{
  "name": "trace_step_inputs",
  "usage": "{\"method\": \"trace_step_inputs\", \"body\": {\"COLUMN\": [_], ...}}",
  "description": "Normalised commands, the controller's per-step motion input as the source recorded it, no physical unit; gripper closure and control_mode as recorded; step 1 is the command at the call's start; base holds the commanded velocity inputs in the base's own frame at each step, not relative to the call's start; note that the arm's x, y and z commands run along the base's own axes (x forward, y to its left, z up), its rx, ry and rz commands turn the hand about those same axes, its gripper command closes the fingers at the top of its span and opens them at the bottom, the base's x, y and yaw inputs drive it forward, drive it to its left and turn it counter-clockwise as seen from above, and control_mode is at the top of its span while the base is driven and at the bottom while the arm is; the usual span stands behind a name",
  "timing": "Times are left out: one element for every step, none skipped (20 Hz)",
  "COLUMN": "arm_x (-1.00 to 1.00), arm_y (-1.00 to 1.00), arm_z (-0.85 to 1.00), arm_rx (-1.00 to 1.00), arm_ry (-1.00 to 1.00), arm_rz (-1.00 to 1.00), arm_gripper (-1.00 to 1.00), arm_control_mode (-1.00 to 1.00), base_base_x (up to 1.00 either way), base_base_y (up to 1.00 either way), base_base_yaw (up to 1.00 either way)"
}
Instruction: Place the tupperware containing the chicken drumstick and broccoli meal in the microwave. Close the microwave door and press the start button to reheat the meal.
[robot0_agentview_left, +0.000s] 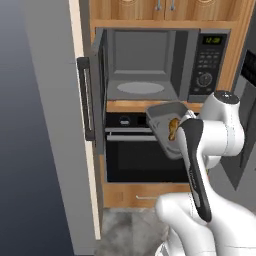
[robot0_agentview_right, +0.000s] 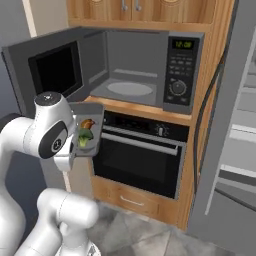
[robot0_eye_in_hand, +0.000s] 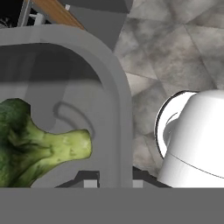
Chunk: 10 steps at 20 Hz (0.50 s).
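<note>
The grey tupperware (robot0_agentview_left: 161, 111) hangs tilted in the air in front of the oven, just below the open microwave (robot0_agentview_left: 209, 56). My gripper (robot0_eye_in_hand: 114, 183) is shut on its rim, one fingertip on each side of the tupperware's wall (robot0_eye_in_hand: 114, 87). Inside lie the orange-brown chicken drumstick (robot0_agentview_right: 87, 123) and the green broccoli (robot0_agentview_right: 85, 138), which is seen close up as the broccoli (robot0_eye_in_hand: 39, 148) in the hand view. The microwave door (robot0_agentview_left: 98, 95) is swung wide open to the left. Its grey inside holds a round plate (robot0_agentview_right: 129, 89).
A black oven (robot0_agentview_right: 137, 155) with a horizontal silver handle sits under the microwave. Wooden cabinets (robot0_agentview_left: 165, 7) run above it. A tall grey fridge door (robot0_agentview_right: 227, 125) stands open on the right. The floor (robot0_agentview_right: 145, 240) is grey tile.
</note>
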Motion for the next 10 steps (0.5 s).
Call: {"method": "trace_step_inputs", "body": {"arm_x": [0.00, 0.00, 0.00, 0.00, 0.00, 0.00, 0.00, 0.00, 0.00, 0.00], "arm_y": [0.00, 0.00, 0.00, 0.00, 0.00, 0.00, 0.00, 0.00, 0.00, 0.00], "arm_z": [0.00, 0.00, 0.00, 0.00, 0.00, 0.00, 0.00, 0.00, 0.00, 0.00], "arm_rx": [0.00, 0.00, 0.00, 0.00, 0.00, 0.00, 0.00, 0.00, 0.00, 0.00], "arm_ry": [0.00, 0.00, 0.00, 0.00, 0.00, 0.00, 0.00, 0.00, 0.00, 0.00], "arm_rz": [0.00, 0.00, 0.00, 0.00, 0.00, 0.00, 0.00, 0.00, 0.00, 0.00], "arm_gripper": [1.00, 1.00, 1.00, 1.00, 1.00, 1.00, 1.00, 1.00, 1.00, 1.00], "arm_control_mode": [1.00, 1.00, 1.00, 1.00, 1.00, 1.00, 1.00, 1.00, 1.00, 1.00], "base_base_x": [0.43, 0.46, 0.48, 0.50, 0.51, 0.55, 0.56, 0.57, 0.59, 0.60], "base_base_y": [0.56, 0.51, 0.36, 0.24, 0.12, 0.04, 0.00, 0.00, 0.00, 0.00], "base_base_yaw": [-0.25, -0.25, -0.23, -0.21, -0.19, -0.17, -0.14, -0.13, -0.11, -0.09]}}
